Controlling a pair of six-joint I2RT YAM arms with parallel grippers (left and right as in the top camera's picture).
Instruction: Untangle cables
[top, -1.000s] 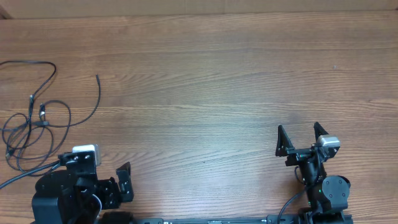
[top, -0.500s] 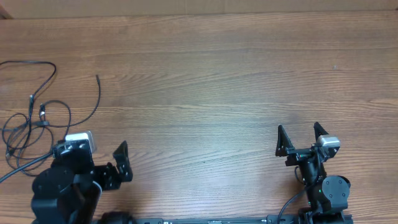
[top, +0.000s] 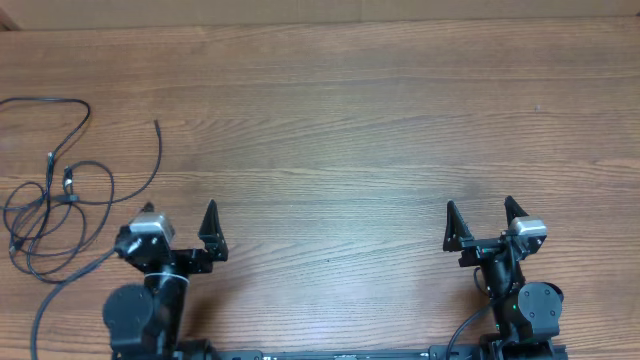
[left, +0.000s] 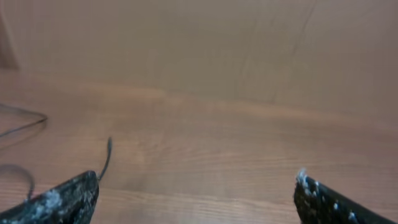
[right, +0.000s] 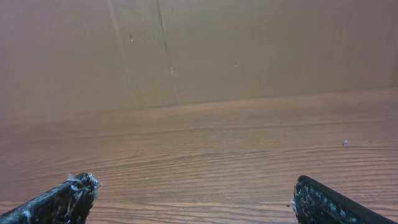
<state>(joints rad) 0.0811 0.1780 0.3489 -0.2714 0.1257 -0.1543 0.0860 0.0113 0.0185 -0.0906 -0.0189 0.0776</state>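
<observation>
The cables (top: 50, 190) are thin black cords lying in loose, overlapping loops at the table's left edge. One free end (top: 157, 126) reaches toward the middle. My left gripper (top: 180, 215) is open with nothing in it, just right of and nearer than the loops, and does not touch them. In the left wrist view that free cable end (left: 106, 157) lies just beyond my left fingertip (left: 78, 190), and more cable (left: 22, 121) shows at the far left. The left gripper (left: 196, 186) is wide open over bare wood. My right gripper (top: 482, 212) (right: 193, 186) is open and empty at the near right.
The wooden table (top: 350, 130) stretches between the arms and on to the far edge. A thicker black wire (top: 60, 290) runs from my left arm toward the near left corner. A brown board wall (right: 249, 43) stands behind the table.
My left arm has swung up and to the right from the near left corner, and its open fingers now point toward the far side. The right arm and the cables have not moved.
</observation>
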